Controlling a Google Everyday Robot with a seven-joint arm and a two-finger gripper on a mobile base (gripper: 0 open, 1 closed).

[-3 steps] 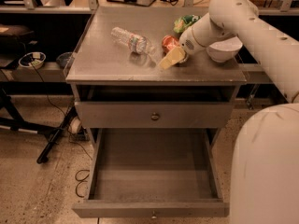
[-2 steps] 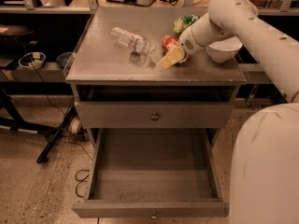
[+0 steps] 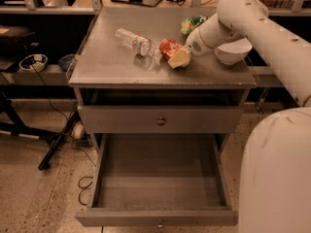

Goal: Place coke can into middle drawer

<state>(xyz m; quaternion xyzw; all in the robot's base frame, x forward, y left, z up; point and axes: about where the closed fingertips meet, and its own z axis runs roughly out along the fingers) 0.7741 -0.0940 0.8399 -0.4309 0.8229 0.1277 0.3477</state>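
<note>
One coke can (image 3: 168, 47) lies upper centre on the tabletop (image 3: 121, 69), the gripper (image 3: 179, 58) at it; whether it grips, I cannot tell. Likely the grasping step; next, carry it down into the open middle drawer (image 3: 155, 178).

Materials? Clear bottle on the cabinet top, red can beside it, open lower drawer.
Clear lying bottle: thin glossy transparent plastic; the cabinet top shows through it. Red-orange soda can: probably printed metal, faint sheen. Open grey middle drawer: matte painted metal or laminate, even grey, no grain; can't tell which. The gripper is at the can, on the cabinet top.
</note>
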